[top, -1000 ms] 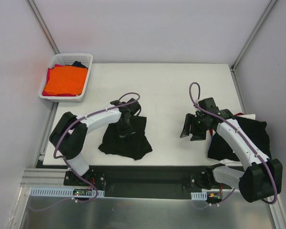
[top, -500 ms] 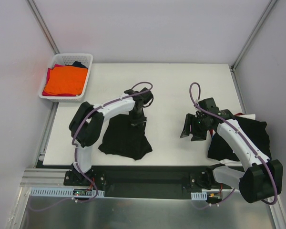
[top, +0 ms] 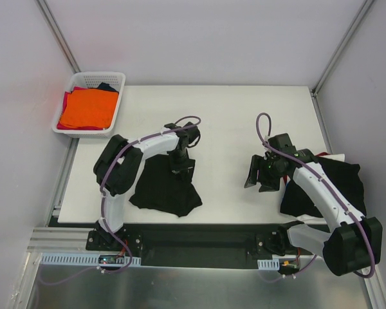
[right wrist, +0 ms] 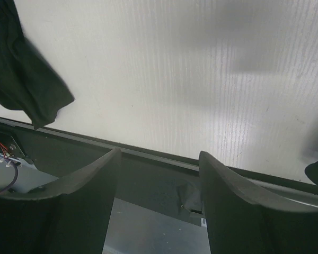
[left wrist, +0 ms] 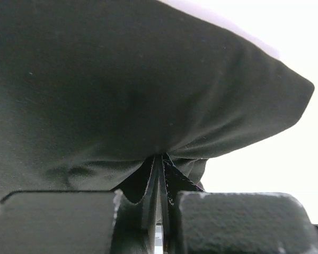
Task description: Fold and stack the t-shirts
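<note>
Several shirts, an orange shirt point(top: 85, 108) on top, fill the basket point(top: 83, 132) at the far left. Right of it a black shirt point(top: 161, 190) lies spread on the table point(top: 231, 116). The left gripper point(top: 179, 165) has its jaws shut and empty, the tips pressing on the shirt near its right side. The right gripper point(top: 262, 175) hangs over bare table, jaws wide and holding nothing. A dark heap point(top: 344, 183) of cloth lies at the right edge, partly under that arm.
</note>
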### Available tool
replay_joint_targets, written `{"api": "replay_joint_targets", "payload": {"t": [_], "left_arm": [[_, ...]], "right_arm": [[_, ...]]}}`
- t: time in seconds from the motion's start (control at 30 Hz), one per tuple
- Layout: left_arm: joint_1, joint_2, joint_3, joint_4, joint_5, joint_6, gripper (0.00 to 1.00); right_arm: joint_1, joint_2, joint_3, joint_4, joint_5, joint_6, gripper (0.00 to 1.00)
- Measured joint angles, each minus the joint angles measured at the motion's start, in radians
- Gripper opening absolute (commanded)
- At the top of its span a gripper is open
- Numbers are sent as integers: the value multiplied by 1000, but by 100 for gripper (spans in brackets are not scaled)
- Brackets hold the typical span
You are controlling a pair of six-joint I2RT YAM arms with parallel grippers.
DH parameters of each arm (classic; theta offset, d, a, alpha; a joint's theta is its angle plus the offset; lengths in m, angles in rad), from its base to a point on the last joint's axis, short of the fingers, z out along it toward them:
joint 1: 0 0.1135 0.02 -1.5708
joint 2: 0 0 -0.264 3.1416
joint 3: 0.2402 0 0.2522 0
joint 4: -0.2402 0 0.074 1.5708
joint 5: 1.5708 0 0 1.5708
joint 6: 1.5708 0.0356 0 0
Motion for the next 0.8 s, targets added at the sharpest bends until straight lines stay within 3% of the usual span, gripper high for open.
{"api": "replay_joint_targets", "payload": {"t": [0.47,0.53,0.6,0.63,0.7,0.73,0.8], "left_arm": [[98,-72,-109,-1,2,20,0],[104,-80,-119,0,1,24,0],[105,-88,-127,0,-1,27,19],[105,-96,-131,-1,-2,29,48],[105,-120,-131,-7,-8,34,73],[105,-142,-130,-10,-12,28,90],[104,-198,-111,-24,-19,31,99]], "right_arm": [[0,-6,-9,3,0,3,64],[0,-9,-11,1,0,3,68],[0,-13,-11,-1,0,3,88],[0,-18,-10,-6,0,0,96],[0,-31,-3,-19,-1,6,96],[0,-42,7,-26,-1,5,96],[-1,-66,49,-44,-13,4,96]]}}
